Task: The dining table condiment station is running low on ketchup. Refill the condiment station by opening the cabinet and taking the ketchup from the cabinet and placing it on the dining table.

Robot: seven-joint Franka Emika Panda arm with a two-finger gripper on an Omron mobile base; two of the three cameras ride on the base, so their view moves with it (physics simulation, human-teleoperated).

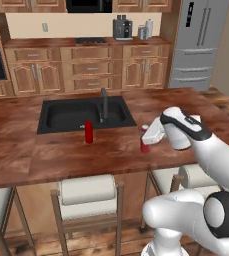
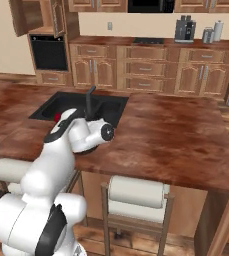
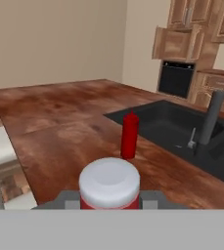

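Reddish-brown bench [image 1: 61, 155] lies just below the upright ketchup [image 1: 144, 142] near the all-red bottle [image 1: 88, 132] in the left base view, while the hand view shows narrowly parted fingers [image 3: 109, 201] clamping its light, rigid, probably slick body below the cap.

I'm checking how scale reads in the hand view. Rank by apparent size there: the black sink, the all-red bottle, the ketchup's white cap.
1. black sink
2. ketchup's white cap, enlarged by nearness to the camera
3. all-red bottle, taller but slimmer; order with the cap unsure
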